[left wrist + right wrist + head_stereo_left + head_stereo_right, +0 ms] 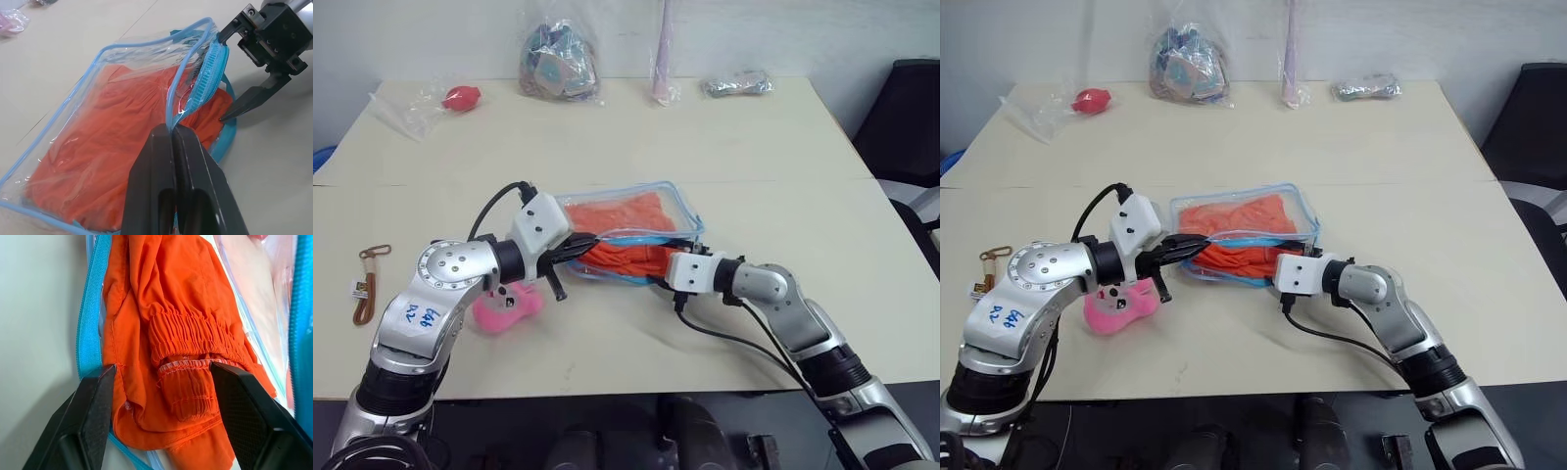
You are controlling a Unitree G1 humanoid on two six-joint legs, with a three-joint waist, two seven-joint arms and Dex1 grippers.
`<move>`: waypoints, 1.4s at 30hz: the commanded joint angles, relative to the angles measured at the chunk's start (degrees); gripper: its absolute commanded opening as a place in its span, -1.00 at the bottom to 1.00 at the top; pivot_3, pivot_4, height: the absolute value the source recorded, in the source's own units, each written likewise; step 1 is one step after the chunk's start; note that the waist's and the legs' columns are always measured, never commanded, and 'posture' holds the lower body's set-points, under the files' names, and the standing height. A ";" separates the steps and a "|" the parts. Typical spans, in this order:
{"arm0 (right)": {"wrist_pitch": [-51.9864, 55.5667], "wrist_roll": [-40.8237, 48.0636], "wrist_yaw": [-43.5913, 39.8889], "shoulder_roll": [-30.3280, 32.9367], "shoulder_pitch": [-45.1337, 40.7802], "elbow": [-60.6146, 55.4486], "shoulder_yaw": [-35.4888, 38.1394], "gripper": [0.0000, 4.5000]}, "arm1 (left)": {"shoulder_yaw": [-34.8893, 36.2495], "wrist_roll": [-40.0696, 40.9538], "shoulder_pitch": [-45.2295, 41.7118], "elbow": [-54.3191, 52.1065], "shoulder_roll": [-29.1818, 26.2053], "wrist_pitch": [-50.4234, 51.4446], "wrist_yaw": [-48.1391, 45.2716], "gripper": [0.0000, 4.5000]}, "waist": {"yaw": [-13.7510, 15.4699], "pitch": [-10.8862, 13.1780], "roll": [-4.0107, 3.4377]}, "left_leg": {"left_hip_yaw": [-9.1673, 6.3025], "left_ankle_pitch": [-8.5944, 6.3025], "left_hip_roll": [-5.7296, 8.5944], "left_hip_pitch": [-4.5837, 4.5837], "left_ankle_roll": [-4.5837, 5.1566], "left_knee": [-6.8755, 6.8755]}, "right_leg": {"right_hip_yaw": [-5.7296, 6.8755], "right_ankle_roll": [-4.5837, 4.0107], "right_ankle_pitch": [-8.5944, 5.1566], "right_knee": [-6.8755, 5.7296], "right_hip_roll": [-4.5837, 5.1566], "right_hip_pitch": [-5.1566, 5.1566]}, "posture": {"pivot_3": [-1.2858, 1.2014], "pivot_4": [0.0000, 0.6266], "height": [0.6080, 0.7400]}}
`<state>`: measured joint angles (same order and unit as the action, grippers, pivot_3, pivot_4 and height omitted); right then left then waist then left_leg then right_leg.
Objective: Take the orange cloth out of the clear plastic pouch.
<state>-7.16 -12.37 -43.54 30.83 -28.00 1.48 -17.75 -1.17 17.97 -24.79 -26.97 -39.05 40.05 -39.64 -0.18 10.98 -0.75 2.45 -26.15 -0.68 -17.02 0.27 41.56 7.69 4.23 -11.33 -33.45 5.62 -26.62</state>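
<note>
Two black-fingered grippers meet at the clear plastic pouch with light blue trim (677,208) mid-table: left gripper (172,133) pinched tight on its upper zipper edge, right gripper (161,377) spread apart around the wrinkled orange cloth (166,318) bulging from its open mouth.

**A robot test room set up like an office**

Two plain beige tables pushed edge to edge form one long surface (724,137) against a bare pale wall. A black office chair (901,117) stands at the far right. Well beyond the fingers, along the wall edge, lie sealed clear bags of small sample items (558,64), laid out like test props rather than household goods.
</note>
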 commanded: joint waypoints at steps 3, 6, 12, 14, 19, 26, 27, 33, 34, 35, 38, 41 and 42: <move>-0.88 0.43 -0.55 1.17 0.11 -3.79 1.18 0.40 | 0.12 0.26 -0.54 -2.37 -0.40 -0.77 -0.17 -1.00 | -0.04 0.00 0.00 | 0.00 0.00 -0.01 0.00 0.00 0.00 | 0.00 0.00 0.00 0.00 0.00 0.00 | 0.03 -0.52 1.00; -0.47 0.67 -0.89 1.85 1.20 -5.29 1.61 0.40 | 0.26 0.29 -0.51 -2.35 -0.44 -0.71 -0.17 -1.00 | 0.03 0.00 0.00 | 0.00 0.00 -0.01 0.00 0.00 0.00 | 0.00 0.00 0.00 0.00 0.00 0.00 | 0.03 -0.52 1.00; -1.45 -0.66 -0.60 2.49 1.93 -4.39 0.81 0.40 | 0.02 0.25 -0.86 -2.18 -0.17 -0.82 -0.10 -1.00 | -0.03 0.00 0.00 | 0.01 0.00 -0.01 -0.01 0.00 0.00 | 0.00 0.00 0.00 0.01 0.00 0.00 | 0.03 -0.52 1.00; -1.89 -1.52 -0.07 2.11 1.31 -2.92 0.47 0.40 | -0.07 0.26 -0.91 -2.25 -0.07 -0.82 -0.05 -1.00 | -0.05 0.00 0.00 | 0.01 0.00 -0.01 0.00 0.00 0.00 | 0.00 0.00 0.00 0.00 -0.01 0.00 | 0.03 -0.52 1.00; -4.71 -6.24 3.54 -1.25 -3.22 3.66 -2.34 0.40 | -0.43 0.32 -1.11 -2.34 0.22 -0.81 0.01 -1.00 | -0.14 0.00 0.00 | 0.03 0.00 0.00 0.00 0.00 0.00 | -0.03 0.00 0.00 0.00 0.00 0.01 | 0.03 -0.52 1.00; -10.97 -16.33 10.69 -5.87 -11.18 14.17 -8.14 0.40 | -0.62 0.60 -1.39 -2.55 0.64 -0.51 0.33 -1.00 | -1.14 0.00 0.00 | -0.01 0.01 -0.04 0.01 -0.02 0.00 | 0.00 -0.01 -0.01 -0.02 -0.02 0.01 | 0.03 -0.52 1.00; -11.43 -17.53 11.45 -6.21 -12.02 15.02 -8.75 0.40 | -0.64 0.62 -1.39 -2.56 0.69 -0.49 0.40 -1.00 | -1.39 0.00 0.00 | -0.02 0.02 -0.04 0.01 -0.03 0.00 | 0.01 -0.02 -0.01 -0.02 -0.01 0.01 | 0.03 -0.52 1.00; -10.12 -14.55 9.49 -7.10 -12.11 13.19 -6.96 0.40 | -0.23 0.31 -0.90 -2.39 0.31 -0.66 0.61 -1.00 | -1.51 0.00 -0.01 | -0.05 0.03 -0.06 0.01 -0.05 0.00 | 0.00 -0.04 -0.02 -0.03 -0.01 0.01 | 0.03 -0.52 1.00; -9.77 -13.85 8.87 -6.92 -11.88 12.33 -6.58 0.40 | -0.11 0.20 -0.55 -2.23 0.14 -0.83 0.58 -1.00 | -1.48 0.00 -0.01 | -0.06 0.03 -0.06 0.01 -0.05 0.00 | 0.00 -0.04 -0.02 -0.03 0.00 0.01 | 0.03 -0.52 1.00; -9.17 -12.89 7.91 -6.65 -11.59 10.98 -6.10 0.40 | -0.03 -0.13 0.12 -1.80 -0.12 -1.25 0.52 -1.00 | -1.46 0.00 -0.01 | -0.08 0.03 -0.06 0.00 -0.05 0.00 | 0.00 -0.04 -0.02 -0.03 0.00 0.00 | 0.03 -0.52 1.00; -5.80 -9.43 4.50 -6.70 -10.49 7.06 -4.75 0.40 | 0.29 -0.96 1.94 0.03 -0.51 -2.87 0.39 -1.00 | -1.46 0.00 -0.01 | -0.15 0.03 -0.06 -0.02 -0.05 -0.01 | 0.01 -0.05 -0.03 -0.02 0.00 -0.01 | 0.03 -0.52 1.00; -3.76 -8.43 3.29 -6.78 -9.90 5.76 -4.54 0.40 | 0.29 -1.63 3.21 1.40 -0.53 -4.42 0.32 -1.00 | -1.35 0.00 -0.01 | -0.19 0.03 -0.06 -0.04 -0.05 -0.01 | 0.04 -0.05 -0.03 0.00 0.01 -0.01 | 0.03 -0.52 1.00; -3.56 -8.50 3.31 -6.77 -9.88 5.78 -4.66 0.40 | 0.29 -1.79 3.44 1.69 -0.50 -4.78 0.26 -1.00 | -1.33 0.00 -0.01 | -0.19 0.03 -0.05 -0.05 -0.05 -0.01 | 0.05 -0.05 -0.03 0.00 0.02 -0.01 | 0.03 -0.52 1.00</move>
<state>-11.09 -22.10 -40.09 24.13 -37.73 9.35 -23.99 -1.69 16.60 -21.40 -24.60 -39.03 37.06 -39.27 -1.51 10.98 -0.76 2.26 -26.12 -0.71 -17.07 0.22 41.56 7.75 4.19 -11.36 -33.45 5.65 -26.63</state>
